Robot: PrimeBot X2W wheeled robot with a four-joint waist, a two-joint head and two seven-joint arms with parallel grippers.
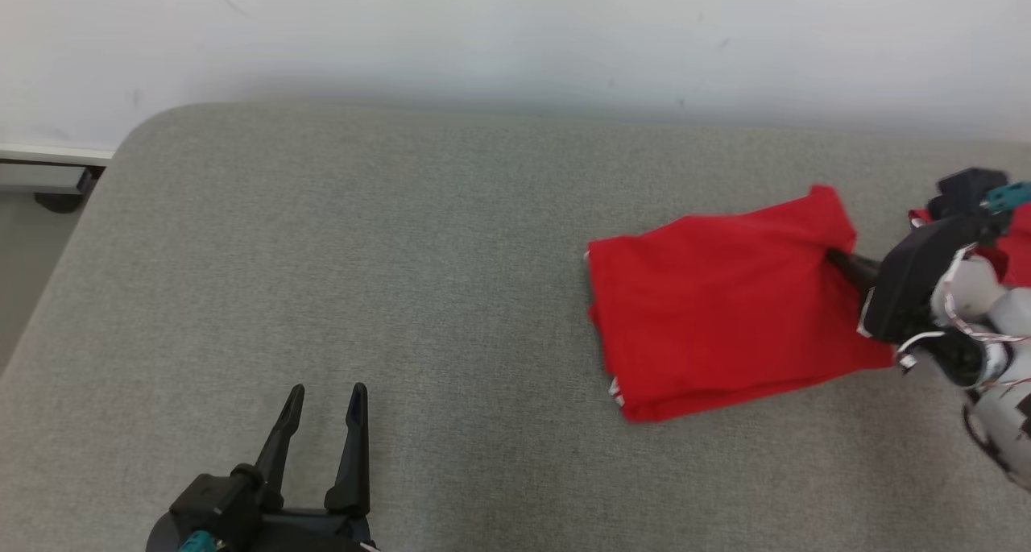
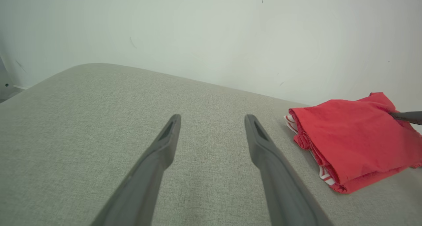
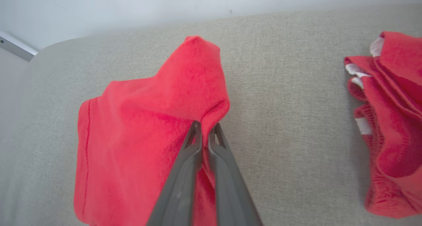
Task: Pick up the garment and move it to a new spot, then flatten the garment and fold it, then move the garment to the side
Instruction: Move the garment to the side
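A folded red garment point(image 1: 725, 302) with white-striped trim lies on the grey padded surface point(image 1: 362, 278), right of the middle. My right gripper point(image 1: 838, 260) comes in from the right and is shut on the garment's right edge, where the cloth bunches up a little. In the right wrist view the fingers point(image 3: 194, 143) pinch a fold of the red garment point(image 3: 138, 140). My left gripper point(image 1: 326, 395) stands open at the lower left, apart from the cloth. In the left wrist view the garment point(image 2: 352, 137) lies right of the open left gripper point(image 2: 212, 120).
More red cloth with white trim point(image 3: 385, 120) lies bunched at the right end of the surface, beyond my right arm point(image 1: 1019, 246). A pale wall point(image 1: 515, 36) runs behind the surface. The surface's rounded far left corner point(image 1: 149, 129) drops to the floor.
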